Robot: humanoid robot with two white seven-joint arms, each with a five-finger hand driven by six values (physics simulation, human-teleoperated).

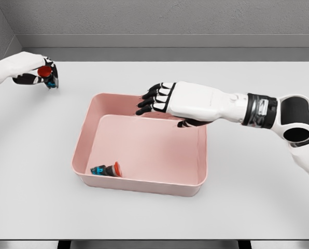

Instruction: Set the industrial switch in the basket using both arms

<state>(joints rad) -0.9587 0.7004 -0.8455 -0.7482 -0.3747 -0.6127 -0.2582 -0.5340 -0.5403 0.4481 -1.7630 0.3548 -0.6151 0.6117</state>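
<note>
At upper left of the frame: left robot hand (40, 75) is gripping an industrial switch (47, 74), red cap showing.
Basket (87, 136), frame centre on the table (258, 181): second switch (107, 169) is lying in its lower left corner.
Right robot hand (155, 98): is hovering over the far rim, fingers loosely extended, holding nothing.
Handling: probably rigid, light, smooth; gripping the body below the cap is advisable.
Obscured: held switch body is mostly hidden by fingers.
</note>
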